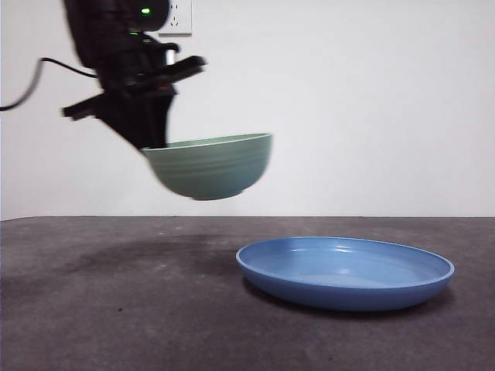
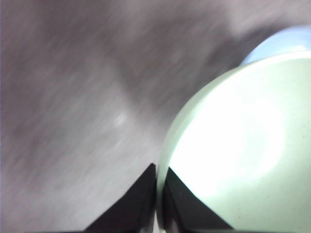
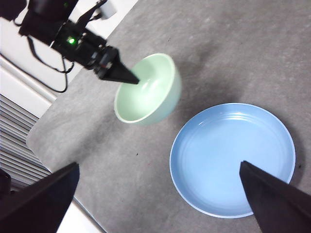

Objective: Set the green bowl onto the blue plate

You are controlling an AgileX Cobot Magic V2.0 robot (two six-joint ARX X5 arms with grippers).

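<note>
The pale green bowl [image 1: 213, 166] hangs in the air, tilted a little, left of the blue plate [image 1: 345, 272] and clear of the table. My left gripper [image 1: 151, 143] is shut on the bowl's left rim; in the left wrist view its jaws pinch the rim of the green bowl [image 2: 233, 155] at the left gripper [image 2: 159, 194], and a sliver of the blue plate [image 2: 282, 43] shows beyond. From high above, the right wrist view shows the green bowl [image 3: 148, 92], the left gripper [image 3: 131, 80] on its rim, and the empty blue plate [image 3: 233, 158]. My right gripper [image 3: 160, 199] is open, well above the table.
The dark grey table [image 1: 116, 309] runs to a white wall behind. A wall socket [image 1: 176, 17] sits behind the left arm, and a black cable [image 1: 31, 85] trails to the left. The table's edge [image 3: 58, 179] shows in the right wrist view.
</note>
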